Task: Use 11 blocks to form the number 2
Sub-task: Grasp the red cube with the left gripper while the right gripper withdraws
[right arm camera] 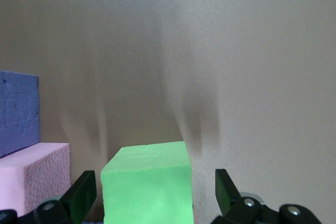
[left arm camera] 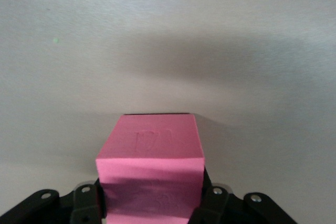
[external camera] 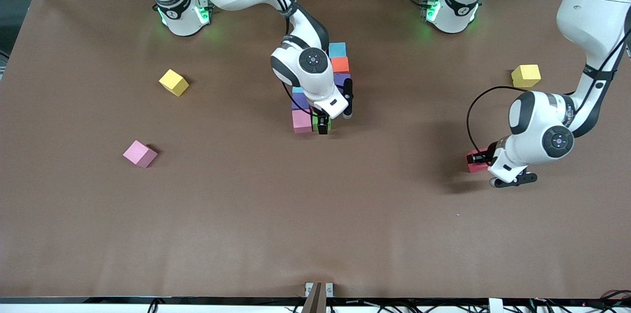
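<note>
On table, green block (right arm camera: 146, 184) square-on between right claw (right arm camera: 152, 195) open fingers

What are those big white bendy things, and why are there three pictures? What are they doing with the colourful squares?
Those are two robot arms with two-finger grippers. The big picture looks down on the brown table from above. The other two come from little cameras on each arm's wrist.

They are arranging foam blocks into a number 2. The right gripper is at the block group in the middle, its fingers open on either side of the green block, beside a pink block.

The left gripper is closed on a red block, which looks pink in its wrist picture, at the table.

Also lying around: a loose pink block and two yellow blocks.
</note>
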You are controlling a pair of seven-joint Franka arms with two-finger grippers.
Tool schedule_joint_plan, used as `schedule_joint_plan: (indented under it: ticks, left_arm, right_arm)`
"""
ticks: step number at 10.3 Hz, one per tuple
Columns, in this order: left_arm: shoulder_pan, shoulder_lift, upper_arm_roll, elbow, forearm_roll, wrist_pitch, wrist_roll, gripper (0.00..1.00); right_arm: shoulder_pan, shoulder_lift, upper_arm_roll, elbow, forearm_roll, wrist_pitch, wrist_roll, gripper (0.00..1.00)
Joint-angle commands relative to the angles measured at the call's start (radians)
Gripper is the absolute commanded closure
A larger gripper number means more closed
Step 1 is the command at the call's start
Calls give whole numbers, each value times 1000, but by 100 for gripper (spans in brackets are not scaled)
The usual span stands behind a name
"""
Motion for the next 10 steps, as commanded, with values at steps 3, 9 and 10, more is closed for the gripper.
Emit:
schedule_joint_plan:
  ticks: [3, 9, 10]
  left_arm:
    - [-53, -5, -54, 13, -82, -2, -348, 73]
    - [-183, -2, -237, 14, -85, -2, -1116, 69]
    - [-230, 2, -237, 16, -85, 15, -1229, 69]
  right_arm:
    - [-39, -180, 19, -22, 17, -218, 17, 0]
    - [-350, -475, 10, -18, 28, -612, 346, 0]
    - [-463, -509, 21, -12, 26, -651, 372, 0]
